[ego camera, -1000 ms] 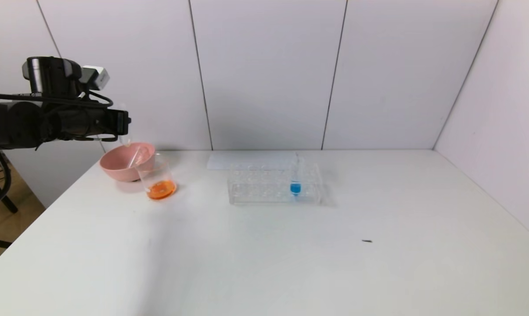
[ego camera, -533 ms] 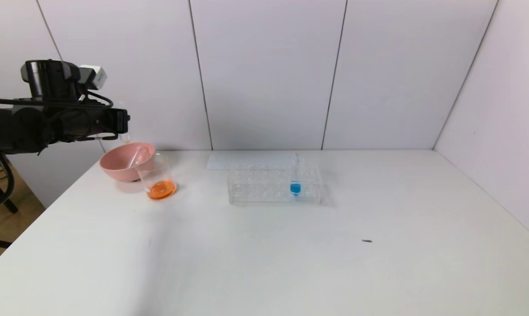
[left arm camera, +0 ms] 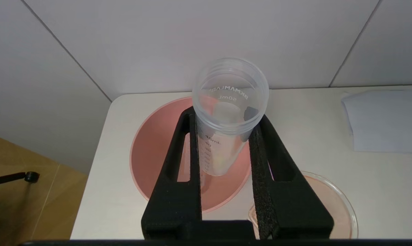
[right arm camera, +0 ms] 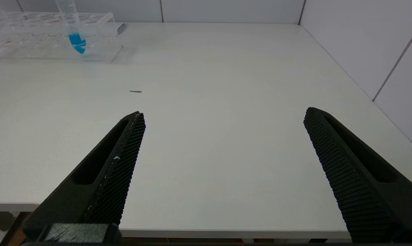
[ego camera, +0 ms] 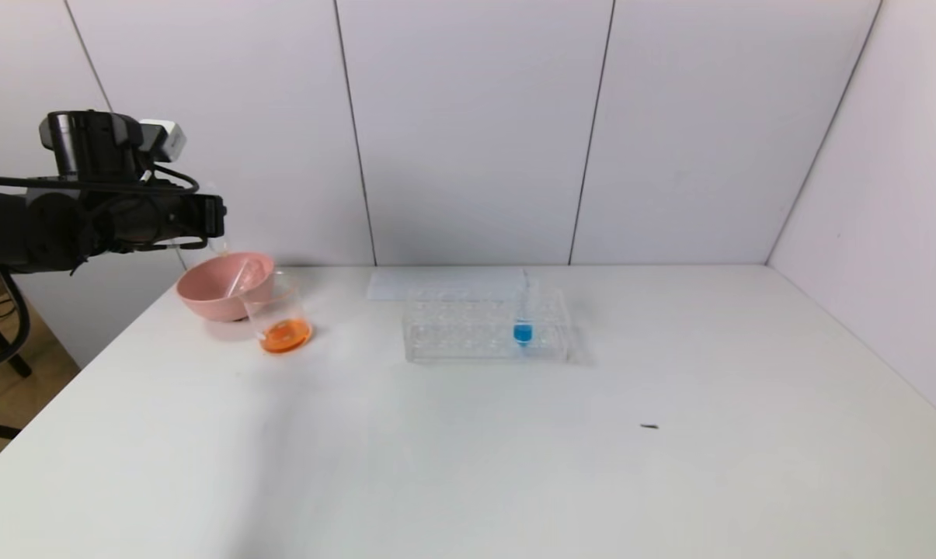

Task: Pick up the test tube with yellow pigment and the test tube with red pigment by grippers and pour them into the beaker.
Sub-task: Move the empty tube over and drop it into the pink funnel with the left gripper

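My left gripper (ego camera: pixel 213 217) hangs above the pink bowl (ego camera: pixel 203 299) at the table's far left. It is shut on a clear test tube (left arm camera: pixel 223 143) that is empty except for a faint yellow trace at its tip. The tube's open mouth (left arm camera: pixel 230 89) faces the wrist camera. A second empty clear tube (ego camera: pixel 240 278) leans inside the bowl. No tube with a bright yellow or red tip shows. The beaker (ego camera: pixel 280 314) stands just right of the bowl with orange liquid in its bottom. My right gripper (right arm camera: pixel 223 114) is open and empty over the table's front edge.
A clear tube rack (ego camera: pixel 468 330) stands mid-table and holds one blue-tipped tube (ego camera: pixel 523 332). A white sheet (ego camera: pixel 436 283) lies behind it. A small dark speck (ego camera: pixel 649 426) lies on the table to the right. The table's left edge is near the bowl.
My left gripper has drifted slightly left with the empty tube still in it. Nothing else has moved.
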You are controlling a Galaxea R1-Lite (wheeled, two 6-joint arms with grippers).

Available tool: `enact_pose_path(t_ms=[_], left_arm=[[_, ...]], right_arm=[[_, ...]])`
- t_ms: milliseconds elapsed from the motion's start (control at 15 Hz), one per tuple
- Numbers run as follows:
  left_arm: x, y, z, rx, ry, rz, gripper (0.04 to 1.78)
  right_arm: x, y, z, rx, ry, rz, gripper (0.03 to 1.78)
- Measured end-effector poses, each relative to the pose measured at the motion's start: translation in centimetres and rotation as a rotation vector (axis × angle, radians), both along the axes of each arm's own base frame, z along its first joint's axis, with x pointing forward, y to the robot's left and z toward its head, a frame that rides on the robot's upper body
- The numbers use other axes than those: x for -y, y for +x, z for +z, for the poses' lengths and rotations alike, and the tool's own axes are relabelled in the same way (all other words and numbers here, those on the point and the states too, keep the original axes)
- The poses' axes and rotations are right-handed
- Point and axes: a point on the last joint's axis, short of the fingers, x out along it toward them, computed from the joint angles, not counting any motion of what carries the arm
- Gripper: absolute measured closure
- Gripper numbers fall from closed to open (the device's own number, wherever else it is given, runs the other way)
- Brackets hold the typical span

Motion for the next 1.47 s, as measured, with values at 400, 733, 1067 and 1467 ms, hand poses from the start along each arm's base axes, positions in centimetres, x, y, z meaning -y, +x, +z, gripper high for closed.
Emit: enact_pose_path(t_ms=[400,733,1067,1467], left_arm=[[-0.5,2.1,-0.4,0.024,-0.080,0.024,1.38],[-1.2,3.7,-2.0,0.003,-0.084,0.039,1.38],[-1.7,5.1,-3.3,-0.010,-0.123,0.052,1.38],[-2.2,6.4,-5.4,-0.050,-0.137,0.046,1.38]], right_arm=[[0.0,0.0,0.0,0.000,0.000,0.000,0.11],[0.0,0.0,0.0,0.000,0.000,0.000,0.11],[0.0,0.0,0.0,0.000,0.000,0.000,0.11],[0.0,0.0,0.0,0.000,0.000,0.000,0.11]])
